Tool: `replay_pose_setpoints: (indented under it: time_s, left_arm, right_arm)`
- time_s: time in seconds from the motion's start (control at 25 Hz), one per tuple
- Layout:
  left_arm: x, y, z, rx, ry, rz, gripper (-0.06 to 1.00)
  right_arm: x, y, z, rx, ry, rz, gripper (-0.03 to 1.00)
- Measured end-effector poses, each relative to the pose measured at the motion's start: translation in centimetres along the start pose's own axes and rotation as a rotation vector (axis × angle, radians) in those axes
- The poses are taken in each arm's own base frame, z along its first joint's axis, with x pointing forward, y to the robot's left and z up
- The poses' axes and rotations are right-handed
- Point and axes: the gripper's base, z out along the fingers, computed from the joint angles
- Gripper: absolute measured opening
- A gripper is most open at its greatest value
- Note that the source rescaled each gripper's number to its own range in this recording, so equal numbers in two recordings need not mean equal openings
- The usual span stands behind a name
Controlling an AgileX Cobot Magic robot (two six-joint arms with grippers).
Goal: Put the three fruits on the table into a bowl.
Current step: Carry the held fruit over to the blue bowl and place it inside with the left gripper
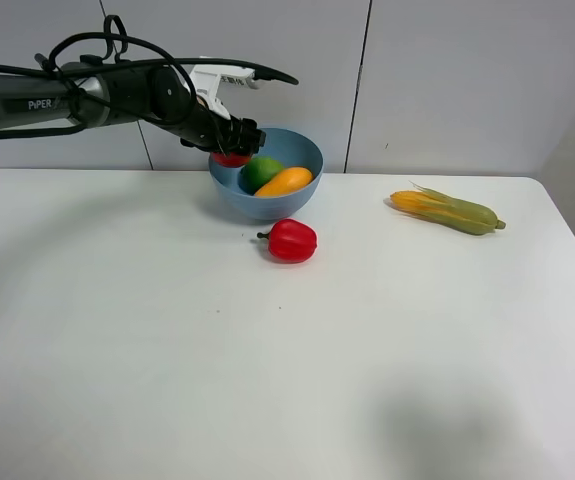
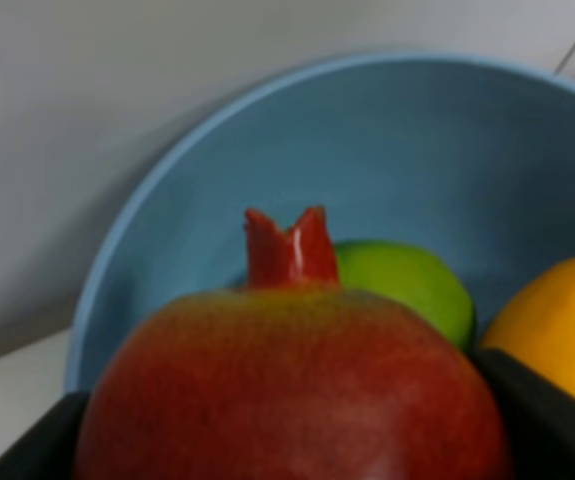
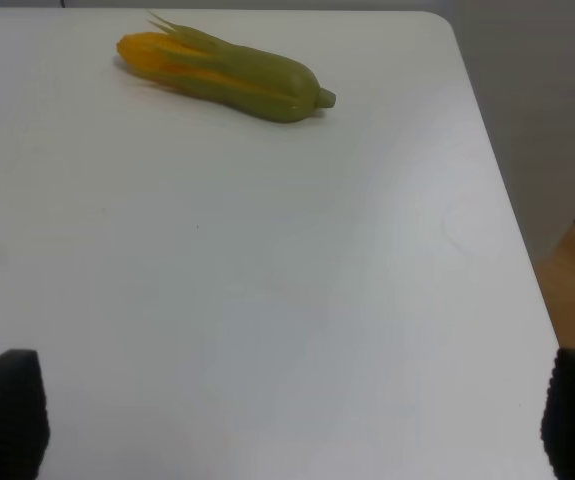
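Over the bowl (image 1: pixel 267 190) rim, left gripper (image 1: pixel 229 150) outstretched, clenched on pomegranate (image 2: pixel 287 390)

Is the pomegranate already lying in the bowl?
Not yet: the left pincer holds the pomegranate at the bowl's rim.

Pepper: we see a shiny red bell pepper (image 1: pixel 291 241) lying on its side a little left of the middle of the high view, its dark stem pointing to that view's left.
Corn: we see a corn cob (image 1: pixel 447 211) lying flat toward the far right, well apart from the pepper; its yellow-orange end points to the left of the high view and its green husk tapers to the right.
Corn, close up: in the right wrist view we see the cob (image 3: pixel 225 72) whole, husk tips fanned out at the orange end.
Wall: we see pale panels (image 1: pixel 447 80) with dark seams behind everything.
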Motion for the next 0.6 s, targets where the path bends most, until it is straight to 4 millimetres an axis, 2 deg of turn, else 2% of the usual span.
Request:
replay_pose_setpoints:
  time_s: [0.28,0.32,0.44,0.52,0.6]
  left_arm:
    - [1.3,-0.4,1.2,0.008,0.039,0.000,0.03]
    - [1.3,-0.5,1.2,0.013,0.045,-0.011,0.18]
    - [1.3,-0.9,1.1,0.023,0.050,-0.031,0.79]
    - [1.3,-1.0,1.0,0.026,0.061,-0.044,0.91]
    - [1.2,-1.1,0.9,0.025,0.061,-0.066,0.96]
  right_arm:
    - [0.0,0.0,0.0,0.000,0.000,0.000,1.00]
    - [0.0,0.0,0.0,0.000,0.000,0.000,1.00]
    - [0.0,0.0,0.0,0.000,0.000,0.000,1.00]
    - [0.0,0.0,0.0,0.000,0.000,0.000,1.00]
    - [0.0,0.0,0.0,0.000,0.000,0.000,1.00]
